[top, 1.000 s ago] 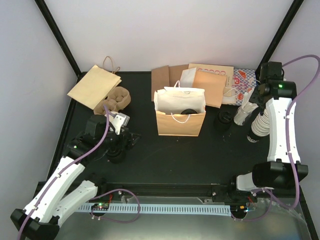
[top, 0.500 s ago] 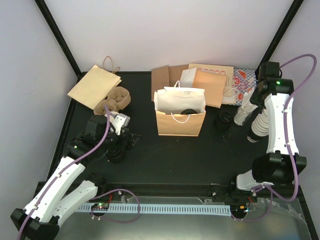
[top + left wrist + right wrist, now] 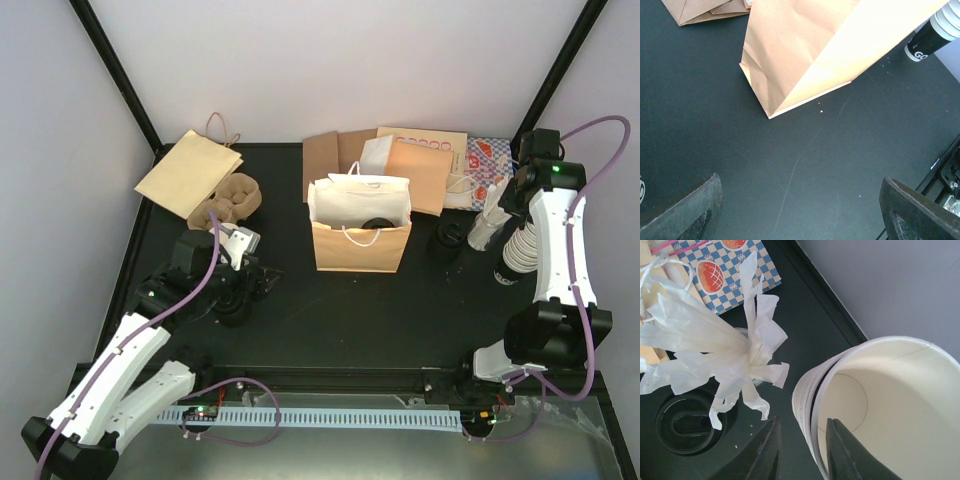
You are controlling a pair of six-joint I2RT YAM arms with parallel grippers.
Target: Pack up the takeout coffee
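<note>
Slightly shifted since before, my right claw (image 3: 803, 424) straddles smooth cream cup stack (image 3: 880, 390) rim, grip unclear, left claw (image 3: 800, 182) wide.

You have bare table (image 3: 400, 310) in front of the standing paper bag (image 3: 360, 248), and its mouth is open from above. To its right the way narrows: a lidded cup (image 3: 447, 237), a tuft of white paper wrappers (image 3: 487, 225) and the tall cup stack (image 3: 515, 255) stand close together. The pulp carrier (image 3: 232, 198) and a flat bag (image 3: 188, 172) crowd the far left.

Only the white letters "GO" — cut off — read on the black cup sleeve (image 3: 923, 46).
</note>
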